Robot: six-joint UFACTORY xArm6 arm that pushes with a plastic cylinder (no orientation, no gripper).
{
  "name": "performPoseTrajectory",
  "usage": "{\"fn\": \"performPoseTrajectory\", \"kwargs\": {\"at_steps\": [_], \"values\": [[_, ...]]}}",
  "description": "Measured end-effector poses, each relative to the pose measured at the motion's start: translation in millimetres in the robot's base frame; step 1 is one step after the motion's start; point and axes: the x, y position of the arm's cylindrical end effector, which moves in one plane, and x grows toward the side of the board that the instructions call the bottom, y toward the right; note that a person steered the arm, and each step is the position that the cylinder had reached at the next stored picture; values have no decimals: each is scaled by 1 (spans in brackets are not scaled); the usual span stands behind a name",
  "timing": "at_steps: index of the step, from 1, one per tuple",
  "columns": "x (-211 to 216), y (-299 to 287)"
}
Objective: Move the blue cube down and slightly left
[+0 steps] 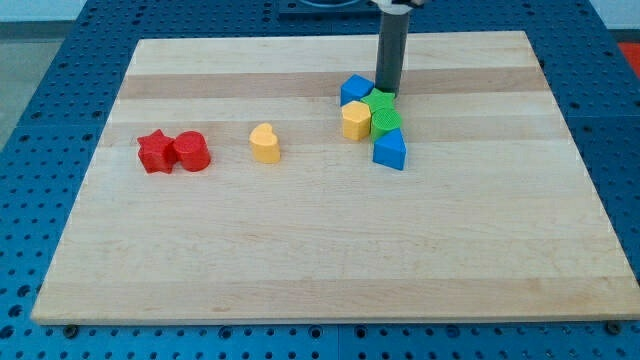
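No claw on this rig, just a rod, so nothing is held. My tip (387, 92) sits at the top of the cluster, touching or just beside the blue cube (355, 90) on its right and the green block (384, 106). Risk: pushing down-left drags the yellow block (356, 120) along since it's jammed below the cube; the green block and blue wedge (390, 150) may scatter too.

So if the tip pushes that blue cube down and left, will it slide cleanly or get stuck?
The blue cube probably slides rather than rolls: flat faces on a smooth board. It looks to be touching the yellow block and green block, so those likely get shoved along or twist it. My tip sits at its right.
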Motion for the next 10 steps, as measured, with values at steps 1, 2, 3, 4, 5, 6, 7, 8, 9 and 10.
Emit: {"fn": "performPoseTrajectory", "kwargs": {"at_steps": [1, 2, 3, 4, 5, 6, 7, 8, 9, 10], "values": [[-7, -1], [-7, -10], [-13, -14], [-17, -20], [-17, -29], [-17, -32], [-16, -32], [-12, -32], [-10, -32], [-13, -37]]}}
